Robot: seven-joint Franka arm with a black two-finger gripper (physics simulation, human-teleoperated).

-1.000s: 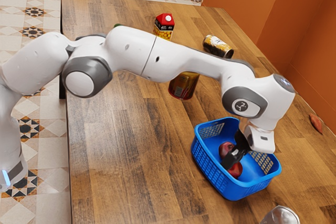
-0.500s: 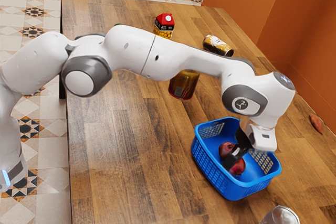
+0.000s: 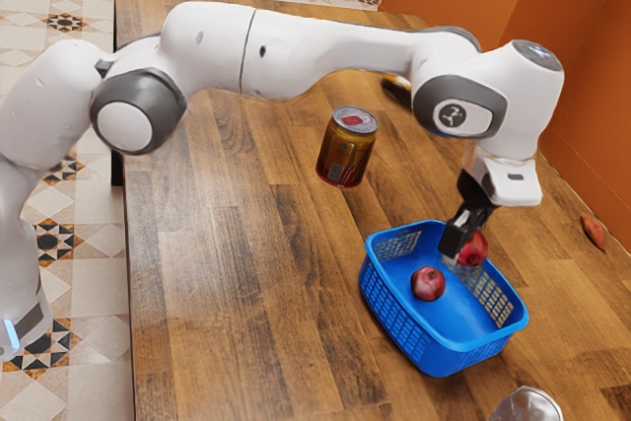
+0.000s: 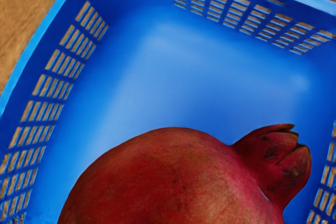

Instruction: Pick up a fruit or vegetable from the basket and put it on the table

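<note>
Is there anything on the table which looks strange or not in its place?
Mildly odd: a reddish-brown item lies near the edge of the table, at the exterior view's right, where it might roll off.

Exterior: beside arm (image 3: 325, 44), downward; wrist: close, into shared basket (image 3: 396, 318).

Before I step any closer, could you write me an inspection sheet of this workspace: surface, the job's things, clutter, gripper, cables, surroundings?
Surface: wooden table, no spill seen.
Job's things: blue basket; one pomegranate held over its floor, another red fruit lying inside.
Clutter: upright gold-and-red can; dark-and-yellow item, partly behind the arm; silvery item; reddish-brown item near the table's edge.
Gripper: closed on the pomegranate.
Cables: nothing seen.
Surroundings: patterned tile floor, orange walls.
</note>
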